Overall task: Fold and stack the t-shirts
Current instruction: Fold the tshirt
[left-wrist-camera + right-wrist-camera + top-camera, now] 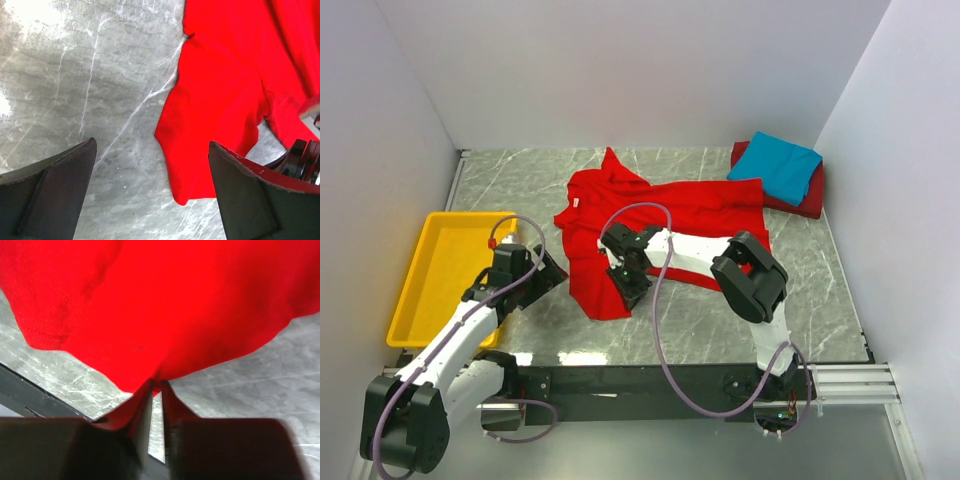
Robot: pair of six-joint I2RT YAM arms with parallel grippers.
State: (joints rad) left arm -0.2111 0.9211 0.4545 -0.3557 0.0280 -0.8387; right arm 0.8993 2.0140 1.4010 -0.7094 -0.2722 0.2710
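My right arm folds back from a raised elbow, forearm reaching left over the bright red t-shirt (690, 205) spread mid-table. My right gripper (156, 386) is pinched tight on that shirt's near edge. My left gripper (152, 144) hangs spread wide, holding nothing, over bare table (75, 75) just beside the shirt's left edge, with the yellow tray (425, 270) on its other side. In the far right corner, the turquoise-blue t-shirt (778, 165) lies folded on the darker red t-shirt (808, 203), and there's open marble near right.

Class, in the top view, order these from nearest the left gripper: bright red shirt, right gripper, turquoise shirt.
1. Bright red shirt, just right of the left gripper.
2. Right gripper, pinching that shirt's near hem.
3. Turquoise shirt, far right corner.
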